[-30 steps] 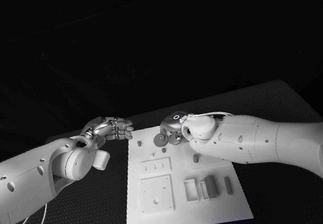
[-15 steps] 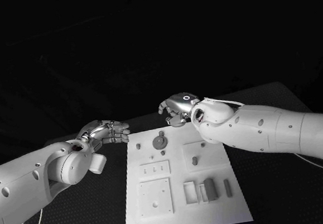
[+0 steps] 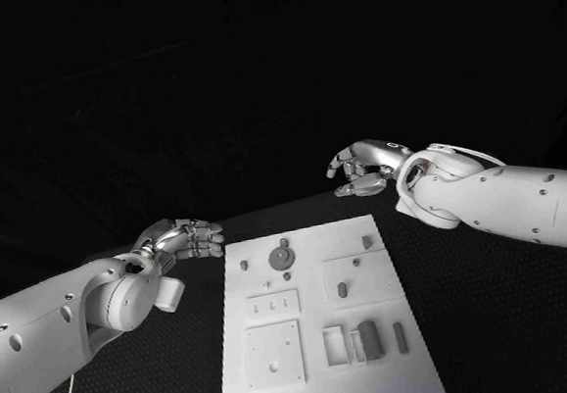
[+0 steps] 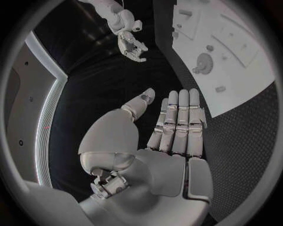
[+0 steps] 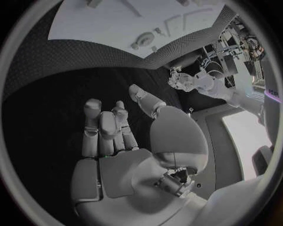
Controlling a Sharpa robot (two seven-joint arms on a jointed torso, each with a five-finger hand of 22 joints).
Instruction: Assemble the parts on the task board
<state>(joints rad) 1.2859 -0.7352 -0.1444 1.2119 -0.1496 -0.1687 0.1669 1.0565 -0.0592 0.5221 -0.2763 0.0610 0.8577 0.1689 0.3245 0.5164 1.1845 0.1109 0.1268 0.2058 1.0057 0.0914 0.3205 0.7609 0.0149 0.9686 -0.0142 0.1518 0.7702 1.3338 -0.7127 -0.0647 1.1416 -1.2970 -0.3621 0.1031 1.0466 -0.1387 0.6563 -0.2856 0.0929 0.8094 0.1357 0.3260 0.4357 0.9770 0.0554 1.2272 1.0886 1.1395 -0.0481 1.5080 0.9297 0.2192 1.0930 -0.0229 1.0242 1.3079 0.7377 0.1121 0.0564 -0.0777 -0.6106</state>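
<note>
The white task board (image 3: 325,388) lies lengthwise in the middle of the table. A round grey gear-like part (image 3: 281,256) stands near its far end, also seen as the gear (image 4: 203,62) and the gear (image 5: 143,40). Small grey parts (image 3: 368,338) stand in slots at the near right. My left hand (image 3: 183,240) hovers just off the board's far left corner, fingers straight and side by side, palm empty (image 4: 171,136). My right hand (image 3: 365,167) is raised beyond the board's far right corner, fingers loosely spread, holding nothing (image 5: 118,136).
Black textured table mat (image 3: 501,324) surrounds the board on both sides. A small peg (image 3: 366,240) and another (image 3: 342,289) sit on the board's right half. Recessed plates (image 3: 275,351) lie at the near left.
My right hand has let go of the round part near the board's far end, then risen and swung right, off past the far right corner. The left hand has barely moved.
</note>
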